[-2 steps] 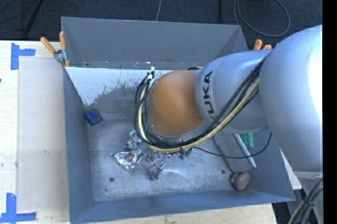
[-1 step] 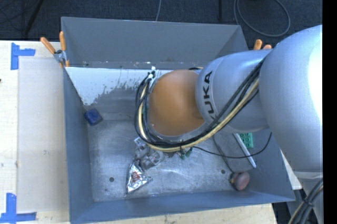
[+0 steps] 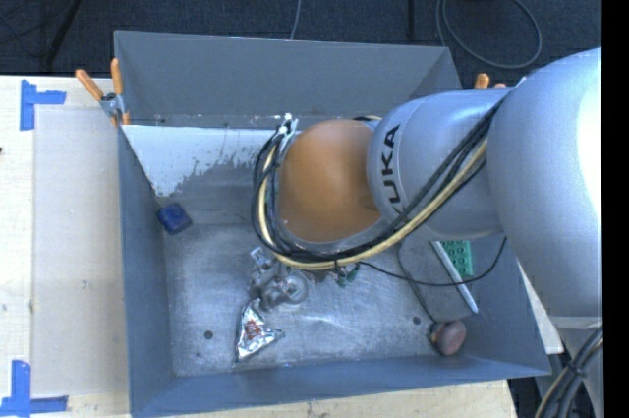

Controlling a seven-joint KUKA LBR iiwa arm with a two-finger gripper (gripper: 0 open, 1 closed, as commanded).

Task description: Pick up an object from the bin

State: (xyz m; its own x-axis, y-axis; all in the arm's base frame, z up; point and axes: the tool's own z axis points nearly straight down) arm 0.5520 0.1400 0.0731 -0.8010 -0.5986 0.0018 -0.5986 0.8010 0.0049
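Note:
My gripper (image 3: 272, 285) hangs low over the middle of the bin floor, below the orange cover on the wrist. A crumpled silver foil packet with a red mark (image 3: 254, 333) lies just in front of it, toward the near wall. The packet's upper tip is very close to the gripper; whether they touch I cannot tell. A small blue block (image 3: 174, 218) lies apart at the left, near the sloping wall.
A brownish-red rounded lump (image 3: 448, 336) rests in the near right corner. A green patterned piece (image 3: 457, 259) with a white stick (image 3: 462, 286) across it lies at the right, partly under the arm. The arm covers the bin's right back part.

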